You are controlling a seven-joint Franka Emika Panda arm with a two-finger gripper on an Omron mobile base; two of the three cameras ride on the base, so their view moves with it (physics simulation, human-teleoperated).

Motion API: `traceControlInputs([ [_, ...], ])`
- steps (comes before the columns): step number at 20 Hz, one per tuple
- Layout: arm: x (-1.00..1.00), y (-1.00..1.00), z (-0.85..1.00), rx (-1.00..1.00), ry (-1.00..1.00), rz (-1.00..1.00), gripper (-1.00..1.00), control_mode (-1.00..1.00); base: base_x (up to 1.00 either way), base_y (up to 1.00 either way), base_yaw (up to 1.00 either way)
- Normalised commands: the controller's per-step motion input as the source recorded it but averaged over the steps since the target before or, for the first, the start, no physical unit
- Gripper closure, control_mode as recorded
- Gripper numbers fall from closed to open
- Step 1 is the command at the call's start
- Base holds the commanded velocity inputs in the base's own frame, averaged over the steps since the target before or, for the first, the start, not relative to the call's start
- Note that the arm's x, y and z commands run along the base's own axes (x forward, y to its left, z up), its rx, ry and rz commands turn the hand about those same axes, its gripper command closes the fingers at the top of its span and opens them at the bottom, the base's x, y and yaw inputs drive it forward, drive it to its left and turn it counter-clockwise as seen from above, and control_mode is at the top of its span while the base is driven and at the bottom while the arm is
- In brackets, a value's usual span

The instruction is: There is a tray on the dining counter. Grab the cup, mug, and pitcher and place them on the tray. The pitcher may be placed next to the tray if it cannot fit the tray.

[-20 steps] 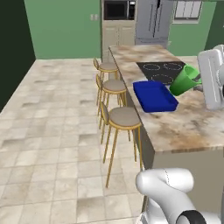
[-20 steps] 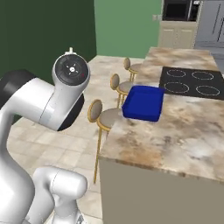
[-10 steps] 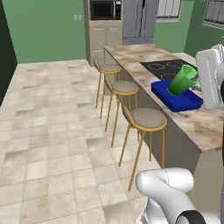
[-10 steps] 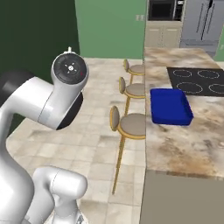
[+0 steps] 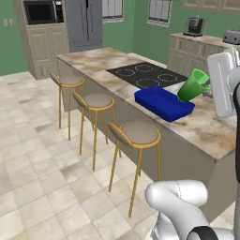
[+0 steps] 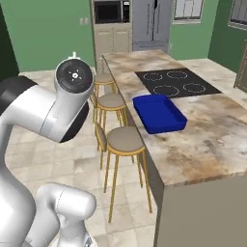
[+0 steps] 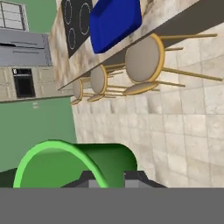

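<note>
From the left base view, the small bright green cup (image 5: 193, 86) hangs tilted in the air, held up by the white arm, over the floor, short of the long brown stone table (image 5: 206, 123) and the bright blue flat tray (image 5: 164, 103).

From the right base view, the tray (image 6: 158, 112) lies beside the black cooktop (image 6: 176, 82).

From the hand view, the fingers (image 7: 111, 179) pinch the cup (image 7: 74, 164) at its rim, high over the floor, with three round stools (image 7: 142, 61) beyond.

3 stools (image 5: 134, 133) in a row, microwave (image 6: 111, 11) & fridge (image 6: 151, 21) at back.
</note>
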Motion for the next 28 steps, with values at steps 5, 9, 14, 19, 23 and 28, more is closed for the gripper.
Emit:
traceControlInputs([
  [5, 0.00, 0.00, 0.00, 0.00, 0.00, 0.00, 1.00, 1.00, 0.63, 0.16, -0.57],
  [9, 0.00, 0.00, 0.00, 0.00, 0.00, 0.00, 1.00, 1.00, 0.72, 0.00, -0.47],
  [14, 0.00, 0.00, 0.00, 0.00, 0.00, 0.00, 1.00, 1.00, 0.63, 0.07, -0.35],
  [19, 0.00, 0.00, 0.00, 0.00, 0.00, 0.00, 1.00, 1.00, 0.67, 0.11, -0.26],
  [23, 0.00, 0.00, 0.00, 0.00, 0.00, 0.00, 1.00, 1.00, 0.59, 0.16, -0.25],
  [28, 0.00, 0.00, 0.00, 0.00, 0.00, 0.00, 1.00, 1.00, 0.55, 0.06, -0.15],
])
